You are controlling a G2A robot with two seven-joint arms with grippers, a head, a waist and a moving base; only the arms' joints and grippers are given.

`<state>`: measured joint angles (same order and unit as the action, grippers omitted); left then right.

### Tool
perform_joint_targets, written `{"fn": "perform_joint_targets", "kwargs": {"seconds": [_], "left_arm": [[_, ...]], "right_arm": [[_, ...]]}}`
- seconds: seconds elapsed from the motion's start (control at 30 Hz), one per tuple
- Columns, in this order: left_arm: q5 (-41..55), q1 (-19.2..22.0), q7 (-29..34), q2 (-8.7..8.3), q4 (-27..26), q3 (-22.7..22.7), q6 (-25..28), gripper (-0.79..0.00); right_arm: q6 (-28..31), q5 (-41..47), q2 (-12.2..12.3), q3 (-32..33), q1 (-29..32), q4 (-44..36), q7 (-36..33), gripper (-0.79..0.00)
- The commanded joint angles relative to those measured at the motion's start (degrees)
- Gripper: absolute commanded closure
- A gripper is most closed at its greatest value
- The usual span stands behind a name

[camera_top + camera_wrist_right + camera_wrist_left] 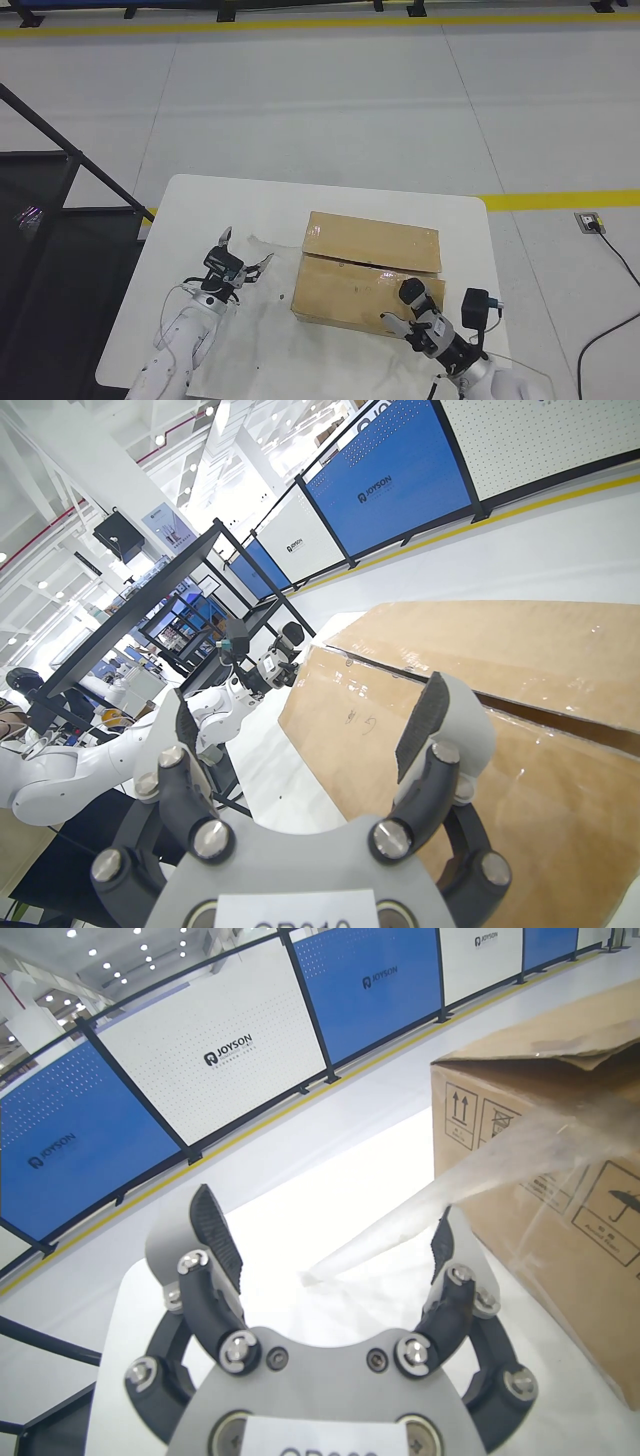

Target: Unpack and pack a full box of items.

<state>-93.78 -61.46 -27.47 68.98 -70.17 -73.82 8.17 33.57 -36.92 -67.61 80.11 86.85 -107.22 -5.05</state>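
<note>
Near the box (360,285), left claw (248,247) at its side, right claw (398,306) over its top, both wide open, empty.

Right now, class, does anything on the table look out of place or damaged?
Yes: clear plastic film trails from the cardboard box top onto the table by the left gripper, and its flaps gape slightly.

Matt cardboard box (365,290), glossy tape (410,657), smooth white table (200,210), clear plastic sheet (262,300)
</note>
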Motion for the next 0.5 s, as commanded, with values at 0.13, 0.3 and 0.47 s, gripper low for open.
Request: {"fn": "perform_joint_targets", "kwargs": {"seconds": [0.13,0.3,0.47], "left_arm": [[-0.1,-2.5,0.5,-0.57,-2.5,-2.5,-0.1,-0.785],[-0.2,-3.9,1.7,-0.85,-3.3,-4.0,-0.5,-0.785],[-0.4,-4.0,3.7,-1.00,-2.0,-4.7,0.0,-0.785]], "right_arm": [[0.8,0.6,0.1,0.1,-0.3,1.1,-0.1,-0.785],[0.7,0.8,0.1,-0.2,-0.8,1.1,-0.7,-0.785],[0.5,0.8,0.1,-0.5,-1.1,1.1,-1.1,-0.785]]}}
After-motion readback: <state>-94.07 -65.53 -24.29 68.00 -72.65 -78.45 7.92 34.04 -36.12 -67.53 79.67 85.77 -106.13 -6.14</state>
